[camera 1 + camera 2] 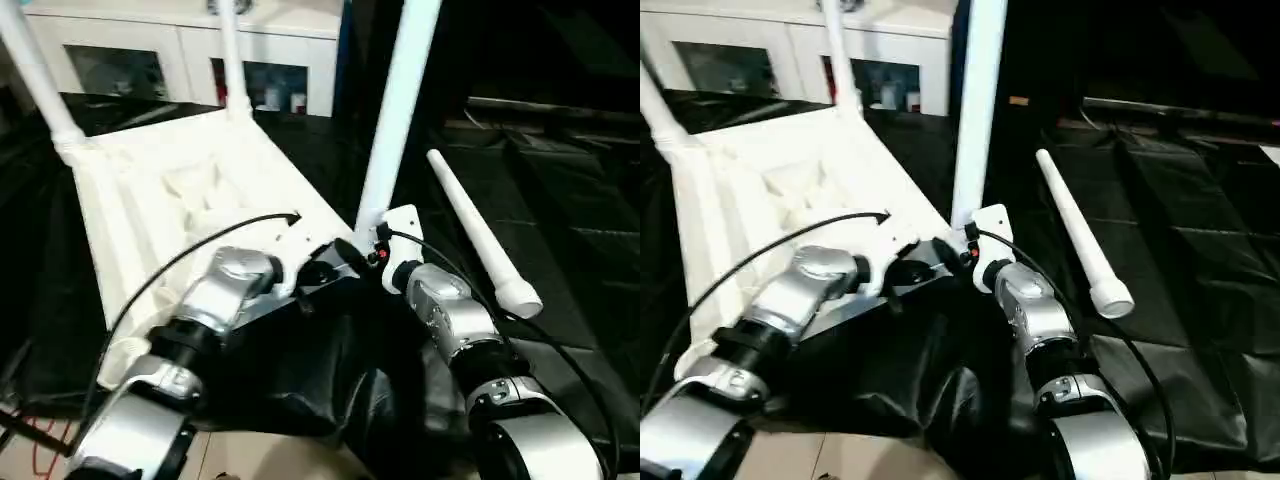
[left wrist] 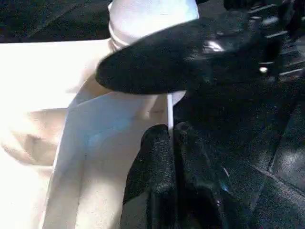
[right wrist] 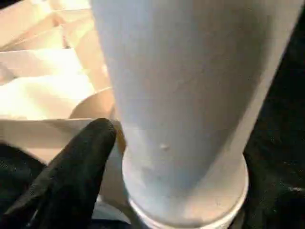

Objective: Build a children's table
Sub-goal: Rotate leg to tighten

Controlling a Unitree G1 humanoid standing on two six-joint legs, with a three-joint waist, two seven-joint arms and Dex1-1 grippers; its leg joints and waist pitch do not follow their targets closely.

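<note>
The white tabletop [image 1: 150, 190] lies upside down on black cloth, ribbed underside up. Two legs stand upright in its far sockets, one at the far left [image 1: 35, 75] and one at the back [image 1: 230, 60]. A third leg [image 1: 400, 110] stands upright at the near right corner. My right gripper [image 1: 368, 248] is open, with its jaws around the foot of that leg; one finger [image 3: 86, 162] stands close beside the leg [image 3: 186, 95]. My left gripper [image 2: 169, 143] is shut on the tabletop's thin rim next to that corner. A fourth leg [image 1: 475, 235] lies loose on the cloth to the right.
A white cabinet [image 1: 150, 50] with glass doors stands behind the tabletop. Black cloth [image 1: 1200, 250] covers the floor to the right, in folds. Black cables run along both forearms.
</note>
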